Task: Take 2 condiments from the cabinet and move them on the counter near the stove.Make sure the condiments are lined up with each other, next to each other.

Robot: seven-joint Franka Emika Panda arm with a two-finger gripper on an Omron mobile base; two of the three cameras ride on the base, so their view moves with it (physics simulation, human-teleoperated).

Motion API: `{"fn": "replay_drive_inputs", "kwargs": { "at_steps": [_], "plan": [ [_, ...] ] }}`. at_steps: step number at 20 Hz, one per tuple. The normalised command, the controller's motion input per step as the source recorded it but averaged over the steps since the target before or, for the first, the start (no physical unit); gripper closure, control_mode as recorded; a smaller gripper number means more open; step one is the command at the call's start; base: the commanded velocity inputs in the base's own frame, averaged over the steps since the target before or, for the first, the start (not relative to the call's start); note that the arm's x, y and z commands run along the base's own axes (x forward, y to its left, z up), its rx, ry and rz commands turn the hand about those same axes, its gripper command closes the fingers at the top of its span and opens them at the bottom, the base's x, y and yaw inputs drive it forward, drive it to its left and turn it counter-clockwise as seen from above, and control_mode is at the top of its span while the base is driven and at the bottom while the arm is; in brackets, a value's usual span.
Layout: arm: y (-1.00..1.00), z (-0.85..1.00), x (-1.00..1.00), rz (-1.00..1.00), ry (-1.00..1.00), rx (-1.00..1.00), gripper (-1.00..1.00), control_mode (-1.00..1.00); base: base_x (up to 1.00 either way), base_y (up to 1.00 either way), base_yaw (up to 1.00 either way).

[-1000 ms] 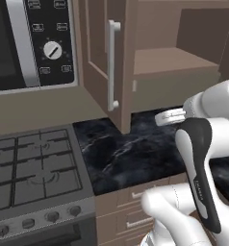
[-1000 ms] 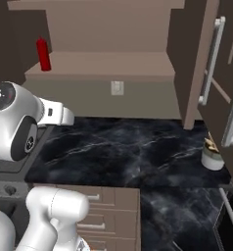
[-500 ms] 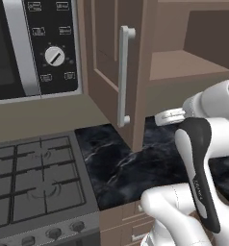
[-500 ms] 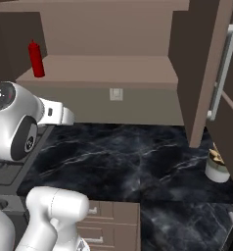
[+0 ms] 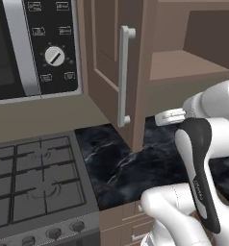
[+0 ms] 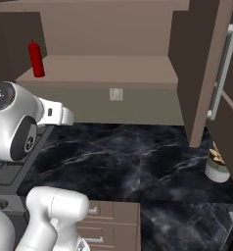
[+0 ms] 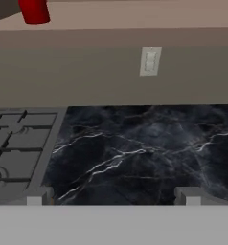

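A small red squeeze bottle with a rounded shoulder and narrow cap (image 6: pixel 36 59) stands upright at the left end of the brown shelf (image 6: pixel 104 71) inside the open brown wall cabinet (image 6: pixel 113 44), close to the shelf's front edge; in the hand view its red base shows at the top left; a second condiment cannot be made out. The cabinet's recessed-panel door (image 5: pixel 111 57) is swung open, and its long pale-grey vertical bar handle (image 5: pixel 123 77) hangs above the worktop's left part in the left base view; a second open door with a similar handle (image 6: pixel 221 73) stands at the right of the right base view. Below the shelf, a pale wall socket (image 6: pixel 115 93) sits on the beige back wall. Beneath lies the glossy black stone counter with thin white veins (image 6: pixel 138 162); no condiment rests on it. Just left of it is the dark grey gas stove with black square grates (image 5: pixel 34 182) and a row of round grey knobs along its front. Above the stove hangs a microwave with a round dial (image 5: pixel 54 56). At the counter's right side sits a small pale round jar with brownish contents (image 6: pixel 217 166). The two-finger gripper (image 7: pixel 111 196) hovers over the counter, its tips wide apart and holding nothing, well below and apart from the bottle.
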Motion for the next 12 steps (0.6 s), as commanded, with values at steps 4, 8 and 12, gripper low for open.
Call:
{"fn": "replay_drive_inputs", "kwargs": {
  "at_steps": [4,8,12],
  "plan": [
    [0.0,0.0,0.0,0.0,0.0,0.0,-1.0,1.0,0.01,0.0,-0.01],
    [0.0,0.07,-0.06,0.07,-0.05,0.0,-1.0,-1.0,-0.07,0.0,0.01],
    [0.0,0.22,0.0,0.26,-0.15,0.0,-1.0,-1.0,0.0,0.0,0.0]
  ]
}}
